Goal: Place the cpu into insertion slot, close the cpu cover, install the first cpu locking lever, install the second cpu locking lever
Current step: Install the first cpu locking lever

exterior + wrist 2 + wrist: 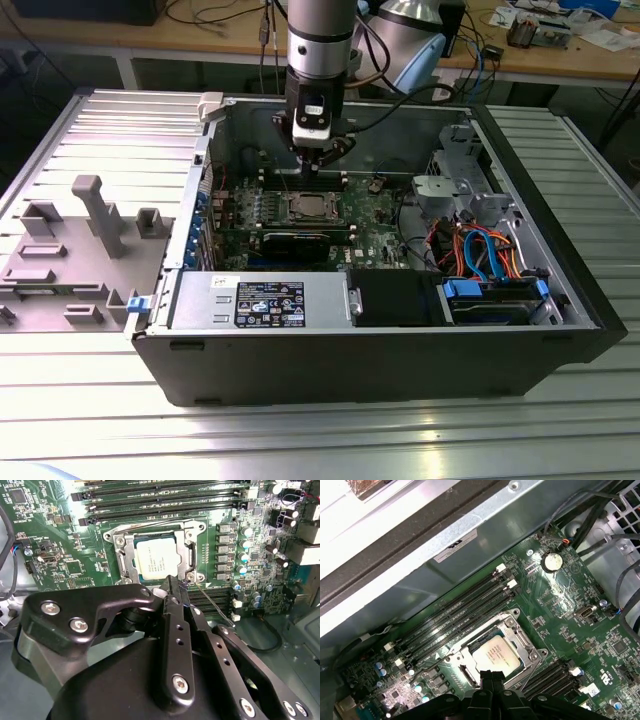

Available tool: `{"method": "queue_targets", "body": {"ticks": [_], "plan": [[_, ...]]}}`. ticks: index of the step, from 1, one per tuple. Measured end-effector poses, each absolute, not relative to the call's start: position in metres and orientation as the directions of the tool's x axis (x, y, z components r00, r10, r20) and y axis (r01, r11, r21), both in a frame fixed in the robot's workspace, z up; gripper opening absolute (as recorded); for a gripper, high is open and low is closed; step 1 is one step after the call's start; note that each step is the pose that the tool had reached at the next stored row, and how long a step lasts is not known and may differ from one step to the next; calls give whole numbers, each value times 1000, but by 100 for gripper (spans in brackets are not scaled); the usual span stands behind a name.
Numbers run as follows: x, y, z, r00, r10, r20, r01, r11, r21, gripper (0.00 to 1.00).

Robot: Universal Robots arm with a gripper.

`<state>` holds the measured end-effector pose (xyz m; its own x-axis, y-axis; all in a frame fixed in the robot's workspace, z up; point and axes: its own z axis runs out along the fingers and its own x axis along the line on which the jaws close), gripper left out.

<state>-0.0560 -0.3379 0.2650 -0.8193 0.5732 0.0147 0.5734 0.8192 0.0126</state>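
The cpu (pixel 156 560) lies in the socket on the green motherboard (pixel 60 540), its silvery top showing through the window of the cpu cover (pixel 126 559), which lies flat around it. In the first wrist view the cpu (pixel 495 655) and the cover frame (pixel 524 641) sit just past my fingertips. My gripper (pixel 175 586) is shut with nothing between its fingers, its tips close over the socket's near edge. A thin wire locking lever (pixel 209 599) sticks out loose from the socket corner beside the tips. In the exterior view the gripper (pixel 318 162) hangs just above the socket (pixel 310 207).
Black memory slots (pixel 455 617) run along both sides of the socket. The open computer case (pixel 560 300) walls in the board, with a power supply (pixel 260 300) and drive bay with blue and orange cables (pixel 490 260) at the front. A grey fixture plate (pixel 70 250) lies at the exterior view's left.
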Motion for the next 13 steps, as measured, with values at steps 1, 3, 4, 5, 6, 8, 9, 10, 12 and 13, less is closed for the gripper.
{"method": "queue_targets", "body": {"ticks": [1,3,4,5,6,8,9,10,12,13], "plan": [[-56,-338,265,-819,573,15,573,819,13,11],[-56,-338,265,-819,573,15,573,819,13,11],[-56,-338,265,-819,573,15,573,819,13,11],[-56,-338,265,-819,573,15,573,819,13,11],[-56,-338,265,-819,573,15,573,819,13,11],[-56,-338,265,-819,573,15,573,819,13,11],[-56,-338,265,-820,573,15,573,819,13,11],[-56,-338,265,-820,572,15,572,820,13,11],[-56,-338,265,-838,545,15,545,838,13,11],[-56,-338,265,-847,531,15,531,847,13,11]]}}
